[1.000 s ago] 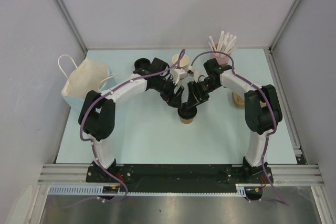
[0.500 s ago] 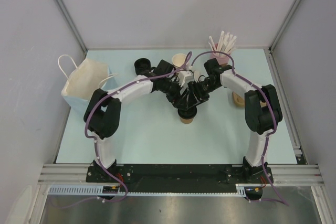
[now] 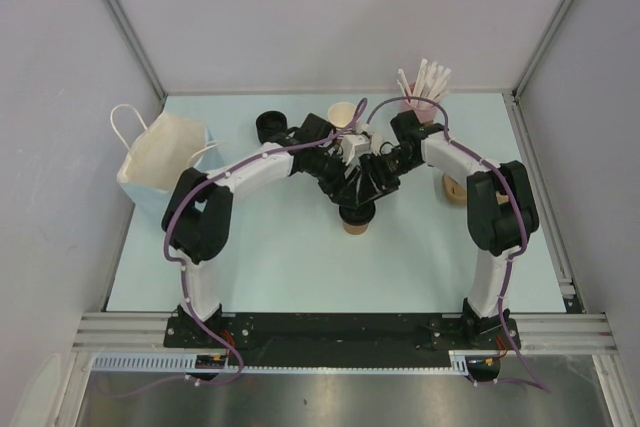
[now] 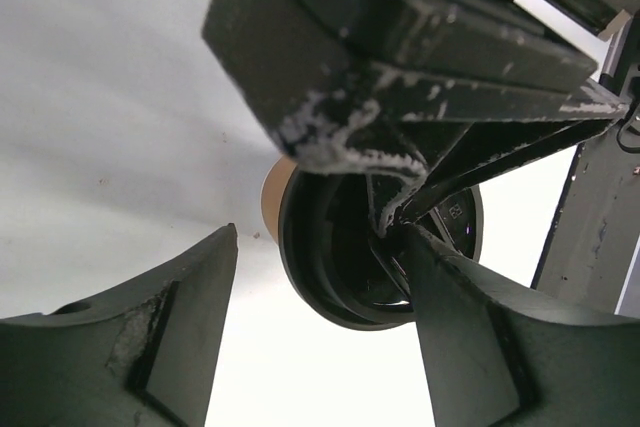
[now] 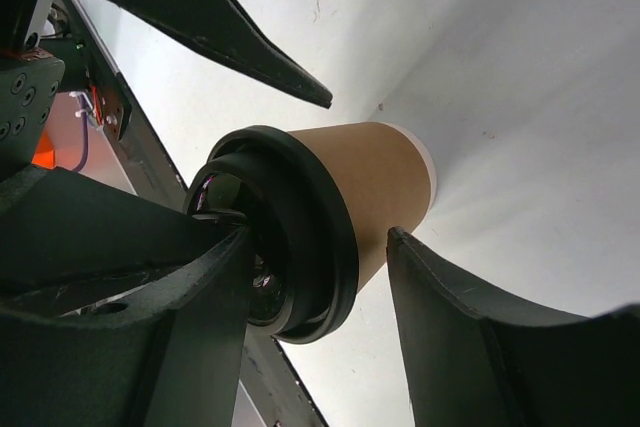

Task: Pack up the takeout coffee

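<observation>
Takeout coffee (image 3: pixel 356 219): upright at mid-table, black lid (image 5: pixel 300 237) on.
Right gripper (image 5: pixel 315 282): fingers are apart at the lid; whether they actually press it cannot be told.
Left gripper (image 4: pixel 320 277): jaws apart, poised over the lid, nothing grasped.
Paper bag (image 3: pixel 160 152): left edge of the table.

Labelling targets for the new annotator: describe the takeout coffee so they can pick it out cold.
Start at the pale blue table and go to its middle, where both arms' jaws meet. Right under them stands the takeout coffee, a small brown paper cup. It alone wears a black lid; the brown cup further back is open, and the pink cup holds white sticks.
</observation>
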{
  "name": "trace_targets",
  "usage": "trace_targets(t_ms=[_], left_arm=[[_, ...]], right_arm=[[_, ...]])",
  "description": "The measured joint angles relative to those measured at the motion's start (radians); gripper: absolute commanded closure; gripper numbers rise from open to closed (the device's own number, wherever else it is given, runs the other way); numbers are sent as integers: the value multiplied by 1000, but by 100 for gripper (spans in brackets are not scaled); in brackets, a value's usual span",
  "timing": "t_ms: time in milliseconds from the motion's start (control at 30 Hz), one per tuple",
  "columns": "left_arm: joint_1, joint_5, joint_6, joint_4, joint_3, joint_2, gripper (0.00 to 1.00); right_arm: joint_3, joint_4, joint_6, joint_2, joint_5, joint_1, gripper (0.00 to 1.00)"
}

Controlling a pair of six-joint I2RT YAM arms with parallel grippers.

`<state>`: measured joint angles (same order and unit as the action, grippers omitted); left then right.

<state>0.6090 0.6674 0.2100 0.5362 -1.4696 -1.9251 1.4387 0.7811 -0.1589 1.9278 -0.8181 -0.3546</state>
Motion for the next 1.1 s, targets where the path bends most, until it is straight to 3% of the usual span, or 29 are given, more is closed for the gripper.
trace_targets(t_ms=[300,500,633,800,1100], left_arm=[[4,-18,3,0,-34,-21,36],[14,-40,8,1,-44,-21,40],[18,-44,8,5,-46,-21,43],[24,-51,10,12,-51,-21,44],[30,-63,21,19,-54,-19,45]], right_arm=[[0,4,-14,-3,-45,90,30],[0,15,-31,-9,-110,126,30],[0,18,-34,-11,-145,120,33],[0,16,-31,-11,-184,123,45],[0,14,-16,30,-218,160,53]])
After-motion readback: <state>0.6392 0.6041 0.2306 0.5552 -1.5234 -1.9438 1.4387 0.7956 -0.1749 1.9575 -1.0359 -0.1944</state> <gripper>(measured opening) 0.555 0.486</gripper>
